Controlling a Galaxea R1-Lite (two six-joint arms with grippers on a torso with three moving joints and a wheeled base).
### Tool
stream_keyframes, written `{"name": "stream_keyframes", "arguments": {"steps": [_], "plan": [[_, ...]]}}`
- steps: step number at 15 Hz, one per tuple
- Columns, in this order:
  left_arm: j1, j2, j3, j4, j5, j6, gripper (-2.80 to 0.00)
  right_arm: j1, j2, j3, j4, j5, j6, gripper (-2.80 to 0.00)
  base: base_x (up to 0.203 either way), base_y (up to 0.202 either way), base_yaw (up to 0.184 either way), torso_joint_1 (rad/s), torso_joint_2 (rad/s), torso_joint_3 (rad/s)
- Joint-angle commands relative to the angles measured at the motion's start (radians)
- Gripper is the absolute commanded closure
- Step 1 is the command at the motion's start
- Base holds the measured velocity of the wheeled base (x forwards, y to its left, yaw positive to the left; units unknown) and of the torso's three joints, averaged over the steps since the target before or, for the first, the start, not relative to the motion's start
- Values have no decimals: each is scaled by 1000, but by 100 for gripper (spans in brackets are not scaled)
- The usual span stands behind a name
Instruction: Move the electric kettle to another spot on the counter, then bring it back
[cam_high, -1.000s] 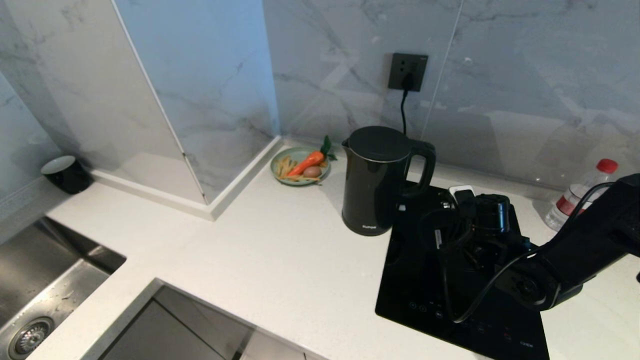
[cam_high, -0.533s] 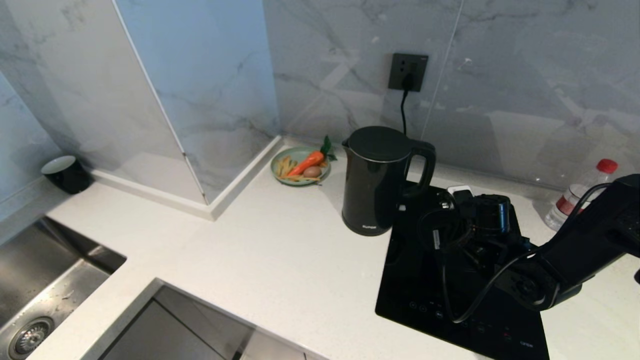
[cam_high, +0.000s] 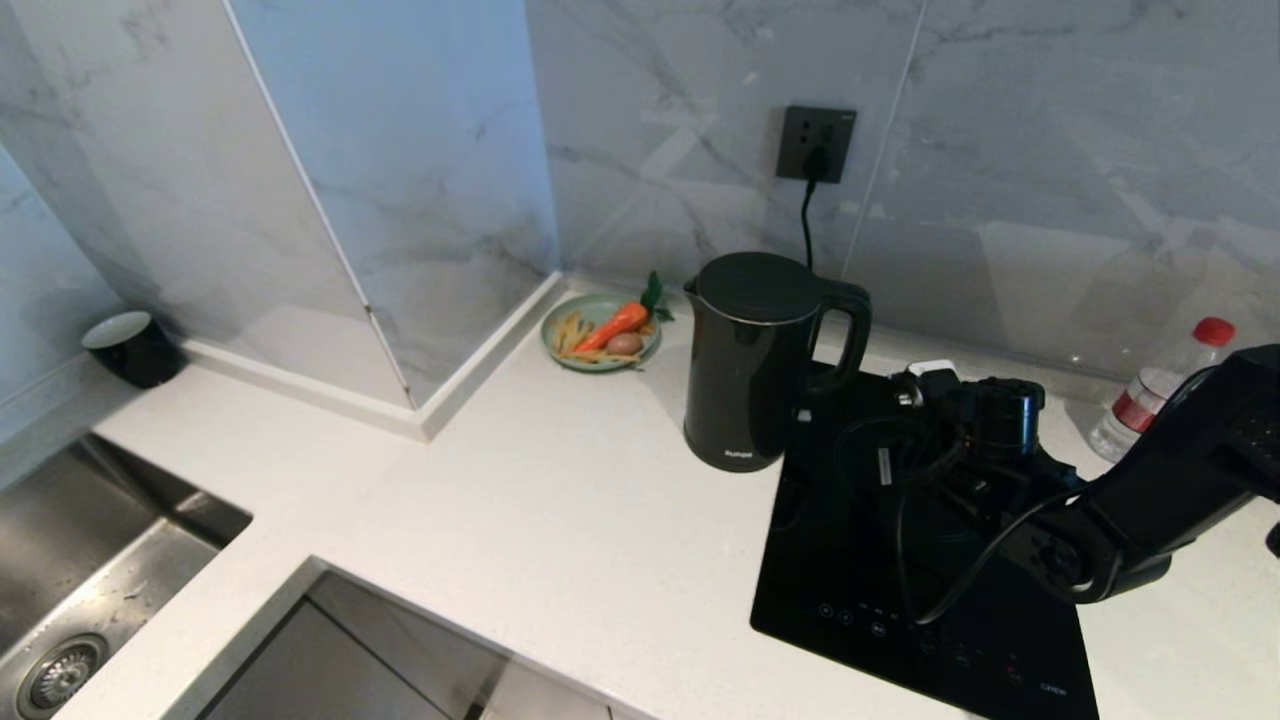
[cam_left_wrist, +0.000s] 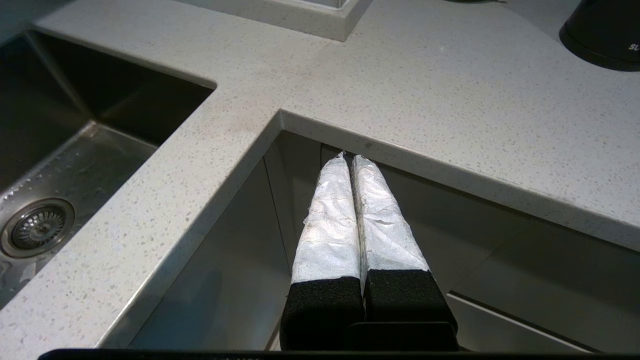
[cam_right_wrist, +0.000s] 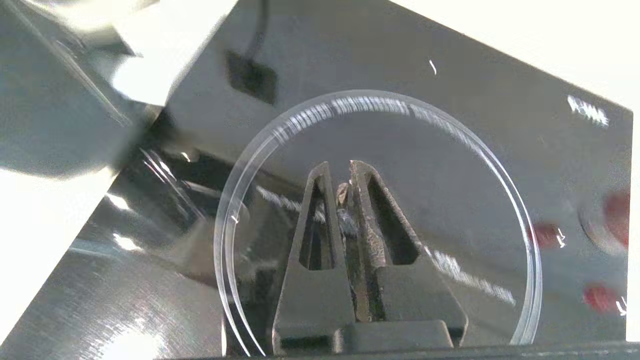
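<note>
The electric kettle (cam_high: 750, 370), tall and glossy black with a loop handle, stands upright on the white speckled counter (cam_high: 560, 510), just left of the black glass cooktop (cam_high: 850, 560). My right arm reaches in from the right, its wrist over the cooktop to the right of the kettle's handle and apart from it. In the right wrist view the right gripper (cam_right_wrist: 339, 167) is shut and empty, pointing down at the cooktop glass (cam_right_wrist: 450, 100). The left gripper (cam_left_wrist: 350, 156) is shut and empty, below the counter's front edge (cam_left_wrist: 425, 90). The kettle's base (cam_left_wrist: 605, 30) shows far off.
A green plate (cam_high: 560, 350) with a carrot and an egg sits behind the kettle to its left. A black cup (cam_high: 130, 345) stands far left, the steel sink (cam_high: 80, 570) lies front left, and a red-capped bottle (cam_high: 1160, 395) is at the right. A cord hangs from the wall socket (cam_high: 815, 143).
My right wrist has shifted slightly to the right and back over the cooktop, a little farther from the kettle's handle. The kettle has not moved.
</note>
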Motion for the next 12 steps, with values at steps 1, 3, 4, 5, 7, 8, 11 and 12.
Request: {"name": "stream_keyframes", "arguments": {"steps": [1, 3, 4, 5, 7, 8, 11, 12], "plan": [[0, 0, 0, 1, 0, 0, 0, 11, 1, -32, -9, 5, -10, -280, 0, 0, 0, 0, 0, 0], [0, 0, 0, 1, 0, -2, 0, 10, 6, -40, -7, 8, -13, -280, 0, 0, 0, 0, 0, 0], [0, 0, 0, 1, 0, -1, 0, 8, 8, -47, -3, 8, -30, -280, 0, 0, 0, 0, 0, 0], [0, 0, 0, 1, 0, -1, 0, 13, 9, -44, -2, 8, -35, -280, 0, 0, 0, 0, 0, 0], [0, 0, 0, 1, 0, 0, 0, 32, 29, -31, -9, 8, -36, -280, 0, 0, 0, 0, 0, 0], [0, 1, 0, 1, 0, 0, 0, 29, 36, -42, -8, 11, -38, -280, 0, 0, 0, 0, 0, 0], [1, 1, 0, 1, 0, -1, 0, 22, 91, -97, -5, 26, -49, -280, 0, 0, 0, 0, 0, 0], [0, 0, 0, 1, 0, 0, 0, 28, 104, -100, -8, 25, -54, -280, 0, 0, 0, 0, 0, 0]]}}
